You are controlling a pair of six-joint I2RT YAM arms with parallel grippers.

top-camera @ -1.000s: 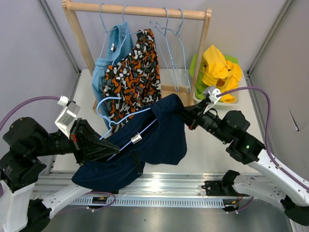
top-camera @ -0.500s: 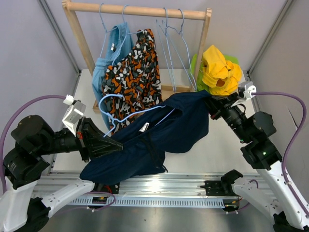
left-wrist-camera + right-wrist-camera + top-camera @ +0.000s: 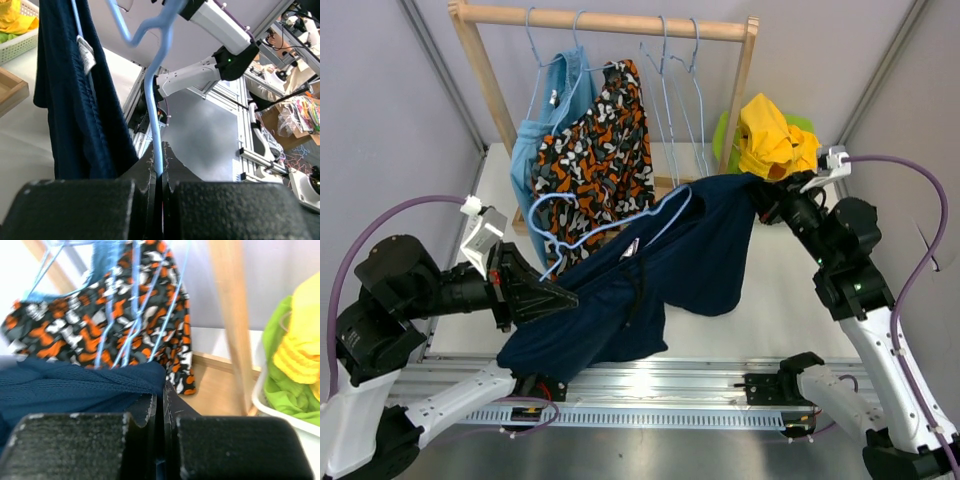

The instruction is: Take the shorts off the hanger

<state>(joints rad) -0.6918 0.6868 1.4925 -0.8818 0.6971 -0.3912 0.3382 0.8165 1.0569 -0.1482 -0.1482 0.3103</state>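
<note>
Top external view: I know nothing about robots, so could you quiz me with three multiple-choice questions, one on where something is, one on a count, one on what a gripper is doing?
1. Where do the yellow fabric shorts lie?
A. On the wooden rail.
B. In the white basket right of it, over lime green fabric shorts.
C. On the left arm.

2. How many pairs of shorts hang on the wooden rail?
A. Two.
B. Four.
C. None.

3. What is the left gripper doing?
A. Open, empty.
B. Shut on a light blue wire hanger.
C. Shut on the yellow shorts.

Answers: 1 B, the yellow pair sits heaped in the basket. 2 A, only the light blue fabric shorts and the orange-black-white camouflage shorts hang there. 3 B, the left wrist view shows the wire pinched between its fingers.
</note>
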